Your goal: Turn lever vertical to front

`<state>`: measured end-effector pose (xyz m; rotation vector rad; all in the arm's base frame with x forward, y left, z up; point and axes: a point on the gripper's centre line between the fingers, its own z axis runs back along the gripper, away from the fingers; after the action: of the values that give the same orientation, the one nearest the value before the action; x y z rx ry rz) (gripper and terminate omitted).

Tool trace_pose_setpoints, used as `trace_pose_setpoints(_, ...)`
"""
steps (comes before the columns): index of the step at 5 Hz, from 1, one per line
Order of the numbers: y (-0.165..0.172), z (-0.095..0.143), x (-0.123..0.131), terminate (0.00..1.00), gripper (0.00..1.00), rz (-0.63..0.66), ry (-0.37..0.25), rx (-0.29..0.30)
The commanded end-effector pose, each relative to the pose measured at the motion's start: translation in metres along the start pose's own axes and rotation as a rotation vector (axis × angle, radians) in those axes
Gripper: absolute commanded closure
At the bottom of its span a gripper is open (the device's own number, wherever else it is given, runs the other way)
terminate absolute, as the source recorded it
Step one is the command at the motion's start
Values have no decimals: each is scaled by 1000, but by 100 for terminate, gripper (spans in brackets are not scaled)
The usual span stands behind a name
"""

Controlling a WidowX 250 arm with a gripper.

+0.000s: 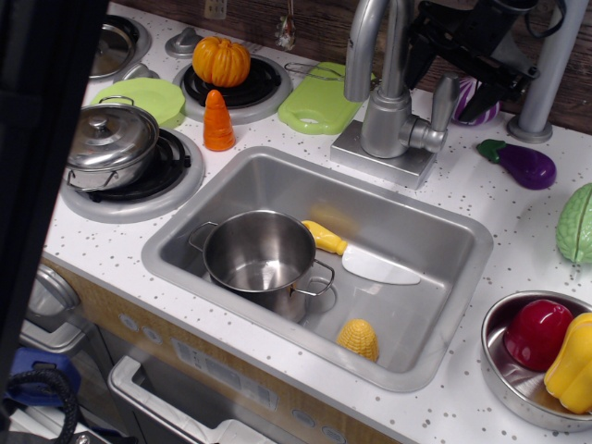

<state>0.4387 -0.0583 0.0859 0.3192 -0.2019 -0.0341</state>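
Observation:
The lever [445,100] is a short flat grey handle standing upright on the side knob [425,139] of the tap body [384,120], behind the sink. My black gripper [456,74] hangs just above and around the lever's top end, at the upper right of the view. Its jaws are spread apart and hold nothing. One dark finger [418,51] is left of the lever and the other [495,92] is right of it. The tall curved spout [363,42] rises to the left of the gripper.
The sink [444,231] holds a steel pot [259,254], a yellow-handled knife [356,254] and a corn piece [358,338]. An eggplant [523,162], a purple vegetable [476,102] and a grey pole [546,69] are to the right of the tap. A green board [319,106] lies to its left.

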Motion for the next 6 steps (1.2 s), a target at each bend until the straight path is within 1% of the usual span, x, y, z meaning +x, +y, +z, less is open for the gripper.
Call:
trace_pose_setpoints(1, 11, 17, 16, 0, 0, 16, -61, -28)
trace_pose_setpoints(2, 6, 18, 14, 0, 100, 43, -50, -29)
trace_pose_setpoints(3, -4, 19, 4, 0, 100, 113, 6, -34)
trace_pose_setpoints(4, -20, 13, -8, 0, 100, 222, 58, -74)
trace_pose_setpoints(5, -26, 5, -15, 0, 100, 278, 85, -115)
trace_pose_setpoints(6, -22, 0, -19, 0, 100, 281, 124, -182)
